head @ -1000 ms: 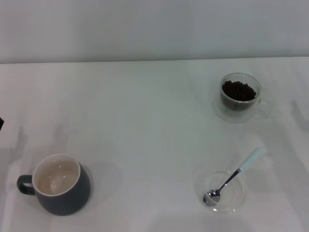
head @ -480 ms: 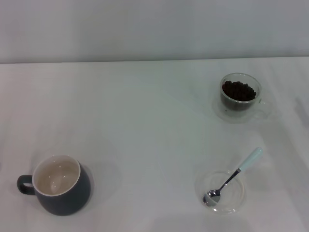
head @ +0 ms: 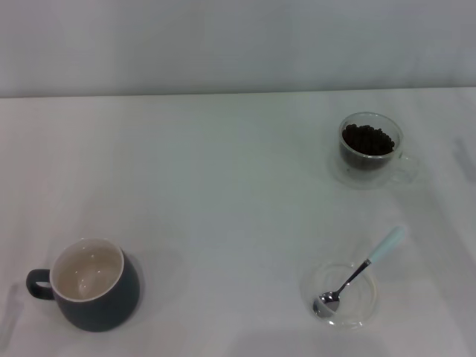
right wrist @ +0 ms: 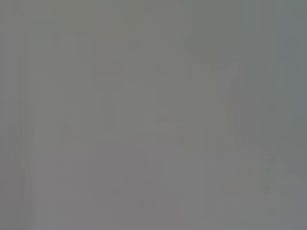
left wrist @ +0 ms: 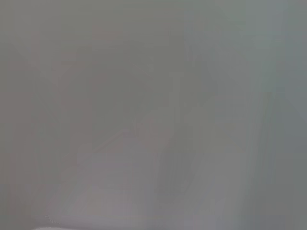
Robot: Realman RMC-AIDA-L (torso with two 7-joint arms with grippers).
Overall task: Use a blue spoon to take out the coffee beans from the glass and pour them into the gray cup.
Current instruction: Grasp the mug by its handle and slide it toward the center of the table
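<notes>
In the head view the blue spoon (head: 360, 274) lies at the front right, its metal bowl resting in a shallow clear dish (head: 341, 294) and its pale handle sticking out up and to the right. The glass (head: 370, 148) stands at the back right, upright, holding the dark coffee beans (head: 367, 139). The gray cup (head: 92, 284) sits at the front left, upright, its cream inside empty and its handle turned left. Neither gripper shows in any view. Both wrist views give only a plain grey surface.
The white table (head: 223, 193) stretches from a pale back wall (head: 223, 44) to the front edge of the view. A wide bare stretch lies between the gray cup and the things on the right.
A dark bit at the left edge has gone from the head view, and faint shadows at both sides have shifted. The cup, glass, dish and spoon have not moved.
</notes>
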